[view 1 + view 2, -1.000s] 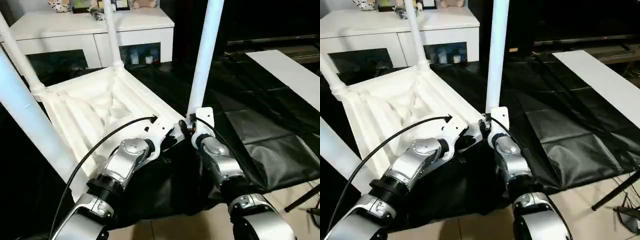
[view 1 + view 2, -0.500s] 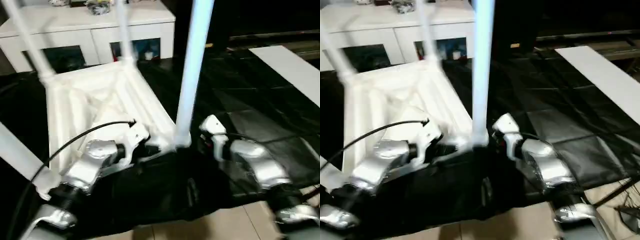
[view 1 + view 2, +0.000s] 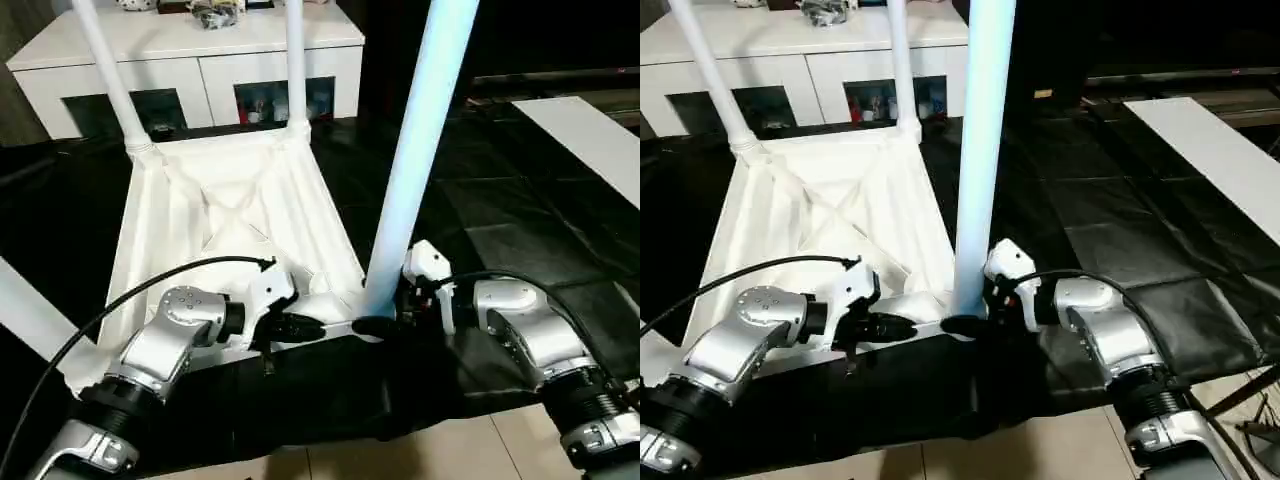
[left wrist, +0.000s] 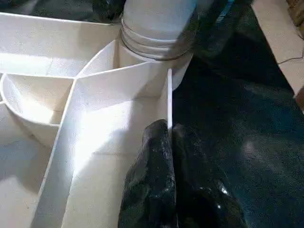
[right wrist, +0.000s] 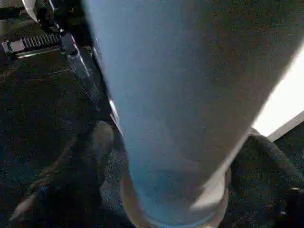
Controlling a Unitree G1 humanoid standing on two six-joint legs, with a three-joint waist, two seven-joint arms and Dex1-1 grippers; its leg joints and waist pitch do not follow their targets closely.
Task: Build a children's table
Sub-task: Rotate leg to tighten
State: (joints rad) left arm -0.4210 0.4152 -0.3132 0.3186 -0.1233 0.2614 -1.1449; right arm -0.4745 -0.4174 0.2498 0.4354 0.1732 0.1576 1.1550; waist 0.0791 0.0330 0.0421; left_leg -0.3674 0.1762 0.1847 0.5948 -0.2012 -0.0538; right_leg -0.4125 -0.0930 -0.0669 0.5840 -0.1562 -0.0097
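Observation:
The white tabletop (image 3: 230, 220) lies upside down on a black sheet, its X-ribbed underside facing up. Legs stand in its sockets: two at the far corners (image 3: 110, 80) (image 3: 295, 70), one at the near left (image 3: 30, 310), and the near-right leg (image 3: 420, 170). My left gripper (image 3: 305, 325) is shut on the thin near rim of the tabletop; the left wrist view shows its fingers (image 4: 156, 161) pinching that wall beside the leg's socket. My right gripper (image 3: 385, 318) holds the base of the near-right leg, a dark finger (image 5: 97, 142) on each side of it.
A white cabinet with dark glass doors (image 3: 200, 50) stands behind the tabletop. A flat white board (image 3: 590, 130) lies at the far right on the black sheet (image 3: 500, 200). Bare floor (image 3: 420, 450) shows at the near edge.
The head camera has shifted. My right gripper came off the near-right leg half a second ago and is back around its base. The left gripper keeps its hold on the rim.

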